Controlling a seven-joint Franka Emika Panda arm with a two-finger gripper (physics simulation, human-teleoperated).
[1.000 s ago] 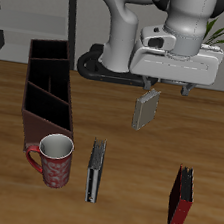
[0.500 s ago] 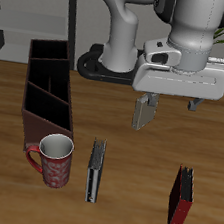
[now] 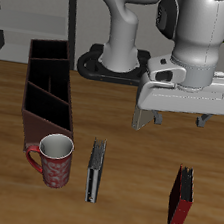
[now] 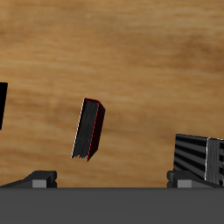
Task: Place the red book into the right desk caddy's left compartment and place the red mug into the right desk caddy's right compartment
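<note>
I take 12 o'clock as the table's back and 6 o'clock as its front edge. The gripper hangs above the table with nothing in it. Its two fingers are spread wide, one toward 9 o'clock and one toward 3 o'clock.

The red book is at about 5 o'clock from the gripper, near the front edge and well apart from everything else. It stands upright on its bottom edge with the tall side vertical. Its top edge runs roughly along the 12–6 line, leaning a little toward 1–7. The thin direction lies across 9–3, which already agrees with how the fingers are opened. In the wrist view the red book shows as a narrow dark slab with a red outline, between the fingers but not yet under them, and the grey book is close to one finger.

I judge the red book to be stiff and light. Its covers are probably smooth, so it may slip, and because it is so thin it can fall over at a side push. I would come straight down and pinch both covers near the middle of the top edge, deep enough that it does not swing.

The red mug is at 8 o'clock from the gripper, upright, just beside the near end of the right desk caddy. The caddy's long side runs about 11–5. A black book with a pale edge stands at 3 o'clock from the mug
</note>
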